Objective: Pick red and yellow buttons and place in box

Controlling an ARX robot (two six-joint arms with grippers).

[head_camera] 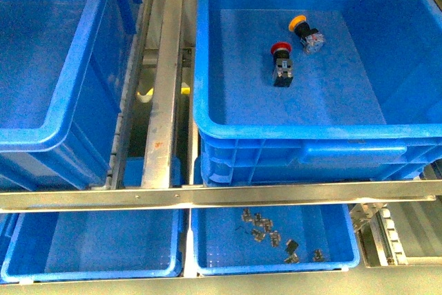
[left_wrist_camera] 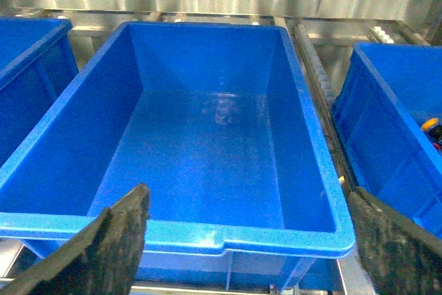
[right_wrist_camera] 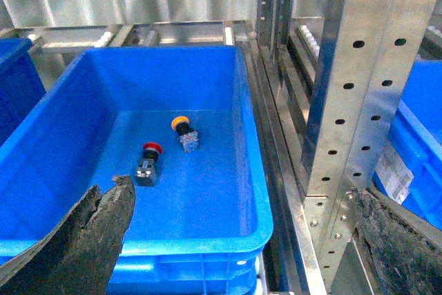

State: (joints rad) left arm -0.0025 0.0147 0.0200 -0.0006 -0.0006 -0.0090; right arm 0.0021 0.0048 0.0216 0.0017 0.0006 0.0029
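Note:
A red button [head_camera: 281,50] and a yellow button [head_camera: 298,23] lie on their sides on the floor of the right deep blue box [head_camera: 311,131], close together toward its far side. The right wrist view shows the same red button [right_wrist_camera: 151,148], yellow button [right_wrist_camera: 180,123] and box [right_wrist_camera: 173,245]. My right gripper [right_wrist_camera: 245,257] is open and empty, outside the box's near corner. A second deep blue box [head_camera: 41,139] on the left is empty. My left gripper [left_wrist_camera: 255,257] is open and empty before that box's near rim [left_wrist_camera: 242,236]. Neither gripper shows in the front view.
A metal beam [head_camera: 166,101] runs between the two boxes and a metal rail [head_camera: 221,195] crosses below them. Under the rail are two shallow blue trays [head_camera: 90,271]; the right one holds several small metal parts [head_camera: 266,229]. A perforated steel upright [right_wrist_camera: 359,81] stands beside the right box.

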